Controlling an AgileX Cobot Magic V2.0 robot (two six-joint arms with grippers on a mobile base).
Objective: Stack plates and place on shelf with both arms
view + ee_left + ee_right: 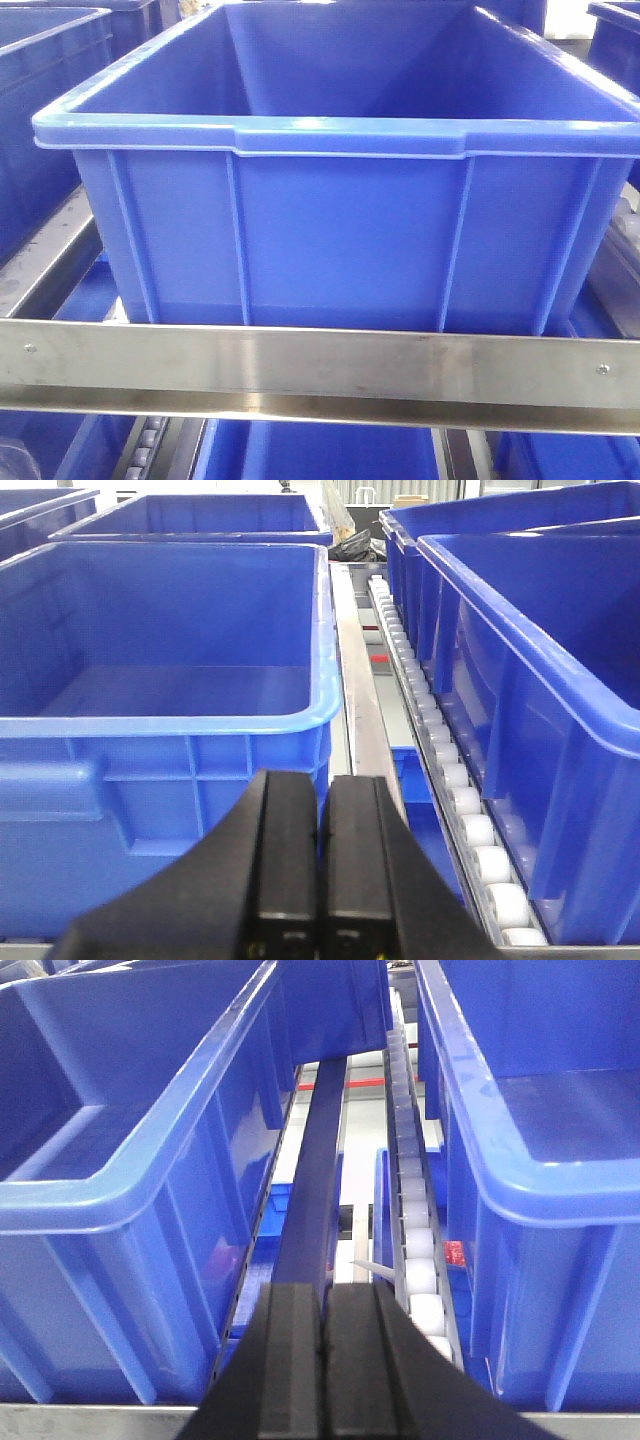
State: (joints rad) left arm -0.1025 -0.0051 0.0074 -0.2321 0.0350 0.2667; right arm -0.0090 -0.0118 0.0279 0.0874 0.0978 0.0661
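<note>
The left pincer (318, 880) is pressed fully closed with nothing between its black fingers, pointing at the gap between two big blue plastic crates (170, 680). These sit on the brushed stainless-steel shelf (320, 365), beside a track of white rollers (470, 820). The right pincer (320, 1370) is likewise closed and empty above a steel rail. No plates show in any view.
</note>
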